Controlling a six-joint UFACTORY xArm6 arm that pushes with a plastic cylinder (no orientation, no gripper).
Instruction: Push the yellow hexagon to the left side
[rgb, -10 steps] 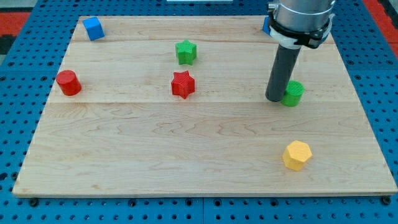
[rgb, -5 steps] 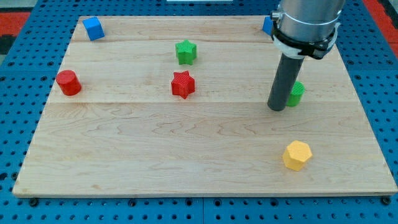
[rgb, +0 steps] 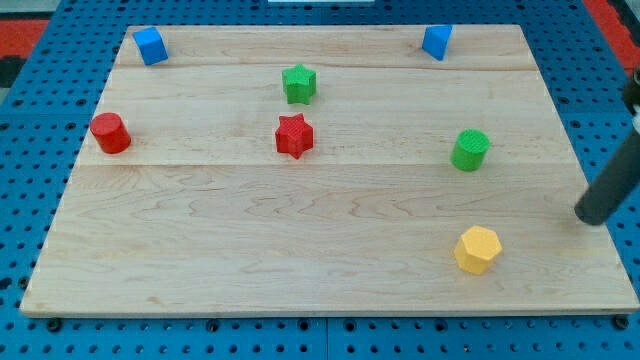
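The yellow hexagon (rgb: 477, 249) lies near the board's bottom right. My tip (rgb: 594, 217) is at the view's right edge, to the right of the hexagon and slightly above it, apart from it with a wide gap. The green cylinder (rgb: 469, 149) stands above the hexagon, up and left of my tip.
A red star (rgb: 294, 135) and a green star (rgb: 298, 83) sit near the board's middle top. A red cylinder (rgb: 110, 132) is at the left. Blue blocks sit at the top left (rgb: 150, 45) and top right (rgb: 436, 41). The wooden board (rgb: 300, 270) lies on blue pegboard.
My tip has moved from beside the green cylinder's left far to the right and downward, to the board's right edge. No block has moved.
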